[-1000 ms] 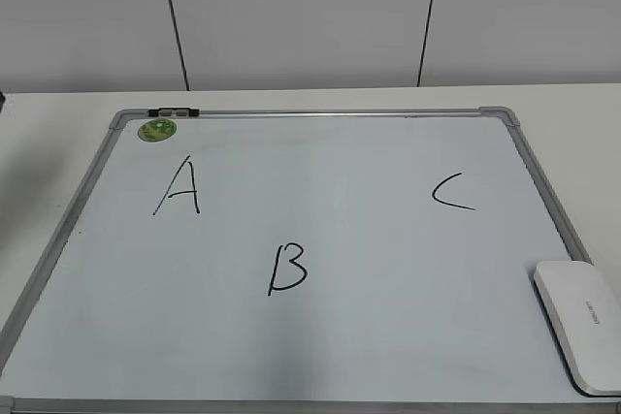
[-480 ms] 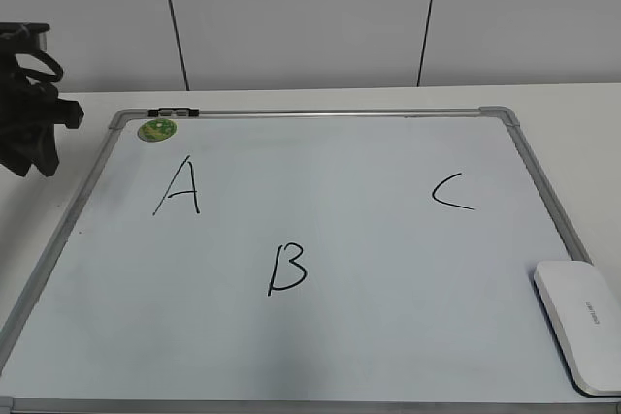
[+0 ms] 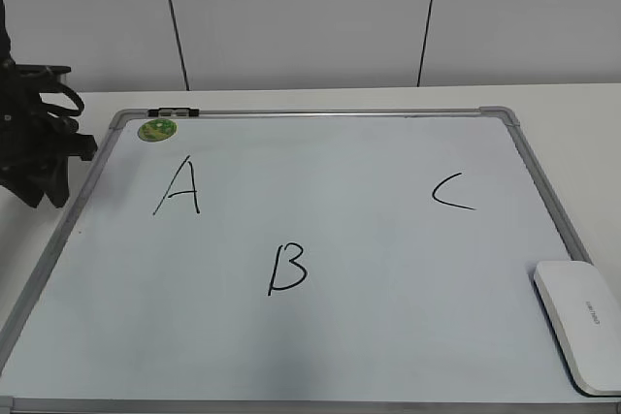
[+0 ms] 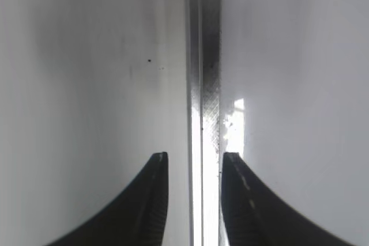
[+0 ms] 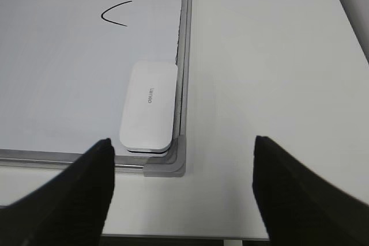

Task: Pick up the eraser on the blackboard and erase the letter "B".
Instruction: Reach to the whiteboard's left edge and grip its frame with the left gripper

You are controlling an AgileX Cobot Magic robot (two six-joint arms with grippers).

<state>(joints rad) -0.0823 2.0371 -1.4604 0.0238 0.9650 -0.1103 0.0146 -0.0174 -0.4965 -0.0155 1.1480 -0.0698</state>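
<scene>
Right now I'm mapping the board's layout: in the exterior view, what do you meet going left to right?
left gripper → green magnet → letter "A" → letter "B" → letter "C" → eraser.

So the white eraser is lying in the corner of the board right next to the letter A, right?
Not quite. The eraser does lie in a corner of the blackboard, but the nearest letter is the C, not the A, which is far across on the other side. The exterior view shows this.
</scene>
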